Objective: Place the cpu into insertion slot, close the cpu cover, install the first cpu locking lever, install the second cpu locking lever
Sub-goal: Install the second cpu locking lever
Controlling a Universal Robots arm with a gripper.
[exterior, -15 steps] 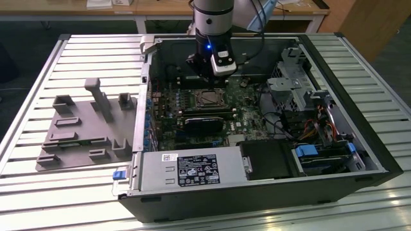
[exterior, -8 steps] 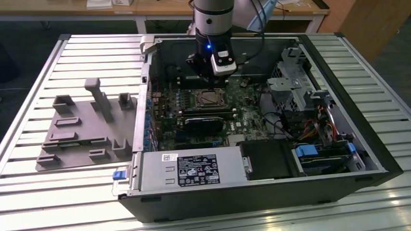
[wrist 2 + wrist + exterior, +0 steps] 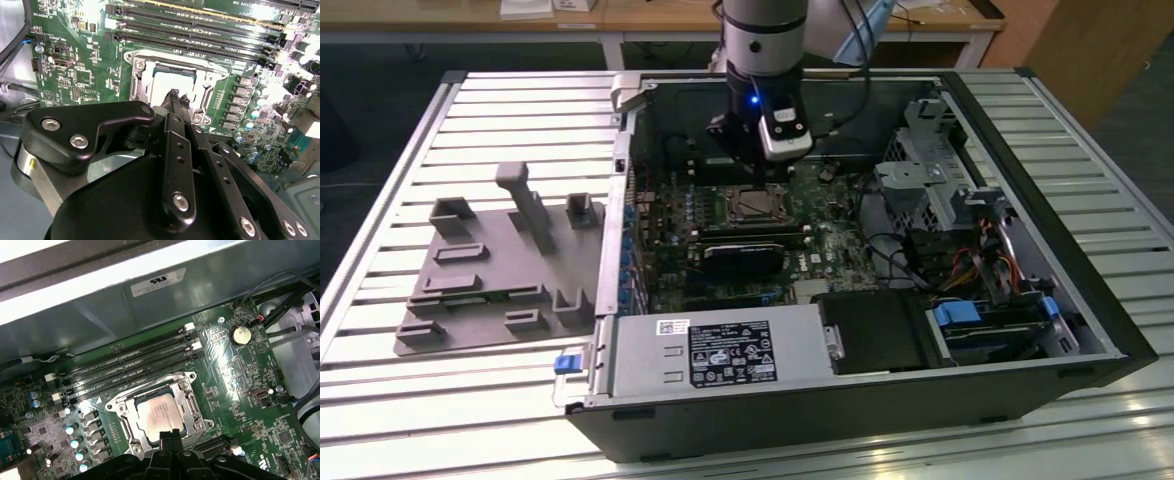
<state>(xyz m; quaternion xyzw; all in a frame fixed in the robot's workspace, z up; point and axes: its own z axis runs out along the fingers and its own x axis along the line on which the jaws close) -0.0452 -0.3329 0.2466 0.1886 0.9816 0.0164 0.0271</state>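
Note:
The cpu (image 3: 159, 412), a dull silver square, lies in the insertion slot (image 3: 197, 415) on the green board. The cpu cover (image 3: 131, 399), a silvery frame with a window, lies flat around it. My gripper (image 3: 170, 436) hangs just above the socket's edge with its black fingers (image 3: 164, 437) pressed together, shut on nothing I can see. In the second wrist view the fingertips (image 3: 175, 94) end over the cpu (image 3: 167, 80), inside the cover (image 3: 137, 75). In the exterior view the gripper (image 3: 767, 172) stands over the slot (image 3: 758, 206) inside the open computer case. I cannot tell how the locking levers stand.
Long black memory slots (image 3: 135, 365) run beside the socket. A black heatsink block (image 3: 740, 255) sits in front of it, and a power supply (image 3: 707, 355) at the case's front. Cables and drive bays (image 3: 961, 260) crowd the exterior view's right. A grey fixture plate (image 3: 494, 270) lies outside, on the left.

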